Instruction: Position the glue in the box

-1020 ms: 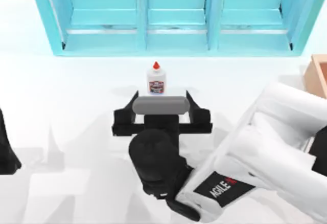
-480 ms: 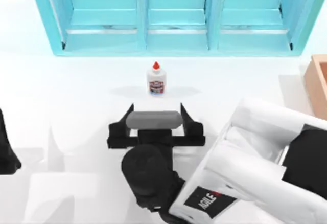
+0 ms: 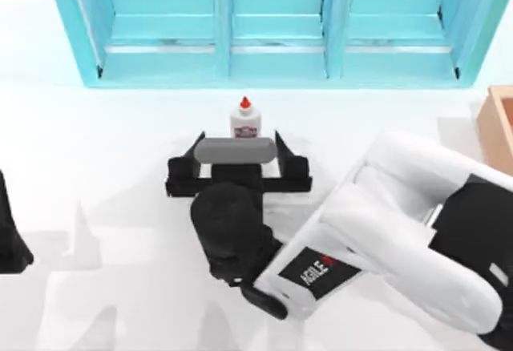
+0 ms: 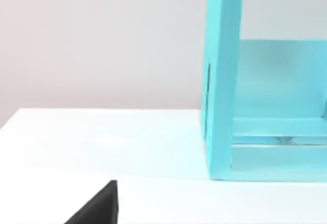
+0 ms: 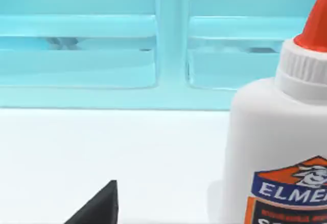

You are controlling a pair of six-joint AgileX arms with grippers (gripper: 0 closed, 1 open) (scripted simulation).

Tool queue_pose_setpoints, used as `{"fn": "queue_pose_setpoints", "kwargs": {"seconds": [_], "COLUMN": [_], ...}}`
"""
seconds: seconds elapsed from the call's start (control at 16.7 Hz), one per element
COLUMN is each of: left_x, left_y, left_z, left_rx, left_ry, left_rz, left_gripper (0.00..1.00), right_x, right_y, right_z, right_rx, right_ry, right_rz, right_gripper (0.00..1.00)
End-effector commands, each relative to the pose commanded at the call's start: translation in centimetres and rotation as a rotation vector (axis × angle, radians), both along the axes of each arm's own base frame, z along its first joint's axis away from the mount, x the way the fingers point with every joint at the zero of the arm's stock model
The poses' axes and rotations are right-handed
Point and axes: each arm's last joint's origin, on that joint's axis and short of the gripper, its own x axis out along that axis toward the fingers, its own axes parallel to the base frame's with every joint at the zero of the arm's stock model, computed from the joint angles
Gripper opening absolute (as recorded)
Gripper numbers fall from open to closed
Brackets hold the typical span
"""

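The glue (image 3: pixel 244 117), a small white bottle with a red cap, stands upright on the white table in front of the turquoise shelf unit. My right gripper (image 3: pixel 238 137) is open just in front of it, with a black finger (image 3: pixel 192 149) on either side of the bottle's lower part, which the gripper's grey bar covers. The right wrist view has the glue (image 5: pixel 276 147) close up, apart from the one fingertip (image 5: pixel 97 208) that shows. At the table's right edge stands the tan box (image 3: pixel 501 123). My left gripper (image 3: pixel 10 235) is parked at the left edge.
The turquoise three-compartment shelf unit (image 3: pixel 272 30) runs along the back of the table, just beyond the glue. Its end wall (image 4: pixel 222 81) stands ahead in the left wrist view. My right arm's white links (image 3: pixel 401 223) cross the table's front right.
My right gripper drew back from the glue, then pushed forward toward the shelf, so its open fingers now flank the bottle. The glue and left arm have not moved.
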Motion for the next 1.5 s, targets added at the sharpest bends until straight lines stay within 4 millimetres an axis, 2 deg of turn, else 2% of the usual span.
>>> {"fn": "queue_pose_setpoints", "kwargs": {"seconds": [0.24,0.54,1.32,1.5], "left_x": [0.0,0.0,0.0,0.0], "left_y": [0.0,0.0,0.0,0.0], "left_z": [0.0,0.0,0.0,0.0], "left_rx": [0.000,0.000,0.000,0.000], "left_ry": [0.000,0.000,0.000,0.000], "left_rz": [0.000,0.000,0.000,0.000], "left_gripper": [1.00,1.00,1.00,1.00], "right_x": [4.0,4.4,4.4,4.4], "right_y": [-0.5,-0.5,-0.5,-0.5], "right_z": [-0.4,-0.4,-0.4,-0.4], "right_rx": [0.000,0.000,0.000,0.000], "right_ry": [0.000,0.000,0.000,0.000], "right_rz": [0.000,0.000,0.000,0.000], "right_gripper": [1.00,1.00,0.02,0.00]}}
